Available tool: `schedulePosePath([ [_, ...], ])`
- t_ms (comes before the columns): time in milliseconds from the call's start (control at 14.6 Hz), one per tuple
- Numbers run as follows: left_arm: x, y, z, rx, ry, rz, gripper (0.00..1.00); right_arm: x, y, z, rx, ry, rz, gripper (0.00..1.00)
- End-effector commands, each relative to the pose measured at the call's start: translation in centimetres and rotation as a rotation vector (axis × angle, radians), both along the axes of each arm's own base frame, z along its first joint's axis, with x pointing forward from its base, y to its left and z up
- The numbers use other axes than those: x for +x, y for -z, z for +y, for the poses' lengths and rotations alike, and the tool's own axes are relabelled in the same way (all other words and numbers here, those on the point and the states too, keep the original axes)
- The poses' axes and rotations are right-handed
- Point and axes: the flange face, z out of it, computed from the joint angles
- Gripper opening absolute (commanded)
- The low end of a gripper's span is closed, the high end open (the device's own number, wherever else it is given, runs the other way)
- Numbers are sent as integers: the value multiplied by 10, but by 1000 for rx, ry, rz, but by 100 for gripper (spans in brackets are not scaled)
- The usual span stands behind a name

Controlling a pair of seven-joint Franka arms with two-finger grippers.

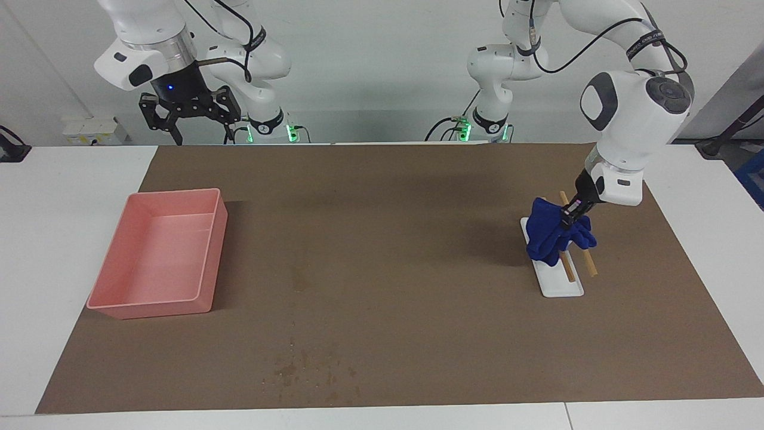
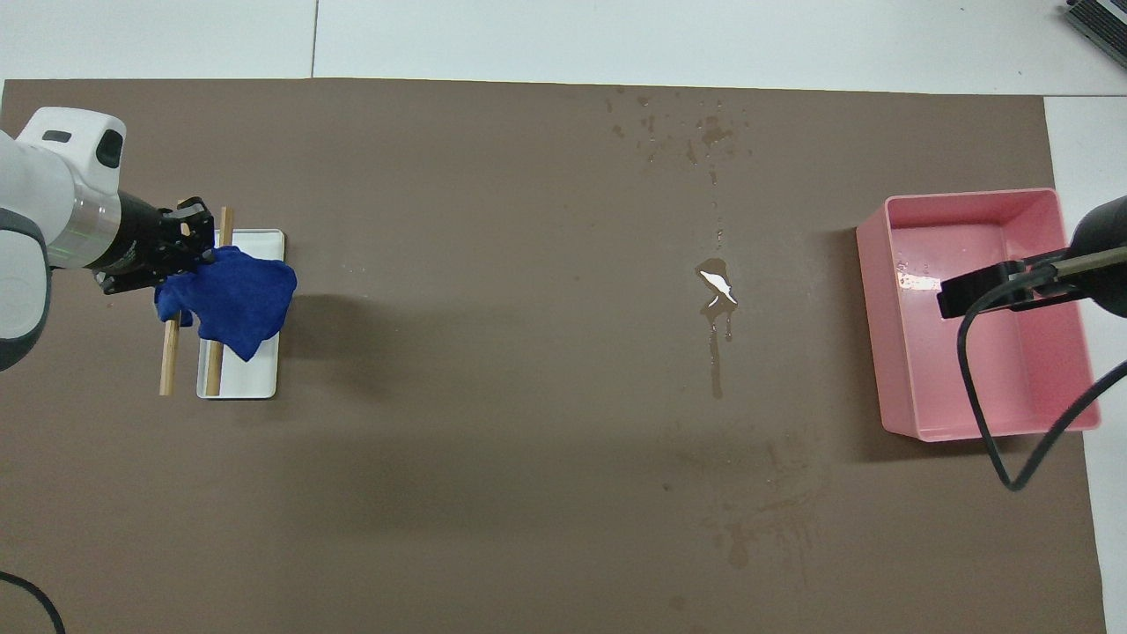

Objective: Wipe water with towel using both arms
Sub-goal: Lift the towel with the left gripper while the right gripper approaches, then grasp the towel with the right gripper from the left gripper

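The blue towel [image 1: 546,236] [image 2: 238,299] hangs bunched from my left gripper [image 1: 567,218] [image 2: 189,264], which is shut on its upper edge just over a white rack [image 1: 561,283] [image 2: 255,379] at the left arm's end of the table. The water [image 1: 297,278] [image 2: 718,295] is a small blotch with a thin streak on the brown mat [image 1: 418,197] [image 2: 493,352], between the rack and the pink tray. My right gripper [image 1: 191,119] [image 2: 968,295] is open and empty, raised high over the pink tray [image 1: 173,192] [image 2: 968,195].
Two wooden rods [image 1: 591,264] [image 2: 167,361] lie across the white rack under the towel. Small dark speckles [image 1: 298,370] [image 2: 696,132] dot the mat farther from the robots than the water. The pink tray holds a few droplets.
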Motion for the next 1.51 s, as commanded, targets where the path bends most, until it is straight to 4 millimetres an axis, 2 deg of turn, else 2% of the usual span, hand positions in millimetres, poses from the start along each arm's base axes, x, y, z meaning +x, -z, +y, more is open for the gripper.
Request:
schedulePosePath([
  [0, -7, -42, -23, -210, -324, 20, 0, -11, 3, -2, 15, -20, 5, 100],
  [206, -14, -88, -34, -487, -611, 33, 0, -10, 4, 2, 27, -31, -2, 100],
  [274, -15, -99, -40, -556, -712, 53, 0, -10, 4, 6, 79, -28, -2, 100],
  [480, -26, -118, -95, -650, -905, 119, 0, -24, 25, 16, 124, 114, 36, 100],
  [686, -42, -123, -153, -682, -963, 171, 0, -20, 44, 37, 264, 361, 21, 100],
  [823, -57, -122, -195, -701, -973, 192, 0, -16, 44, 50, 372, 587, 63, 100],
  [960, -78, -115, -234, -717, -955, 187, 0, -15, 47, 72, 470, 780, 118, 100],
  [1097, -99, -108, -260, -747, -962, 168, 0, -7, 59, 92, 543, 927, 121, 100],
  [1235, -115, -106, -283, -789, -962, 145, 0, 4, 68, 97, 674, 1154, 164, 100],
  [1440, -128, -107, -301, -801, -948, 155, 0, 21, 79, 110, 779, 1362, 206, 100],
])
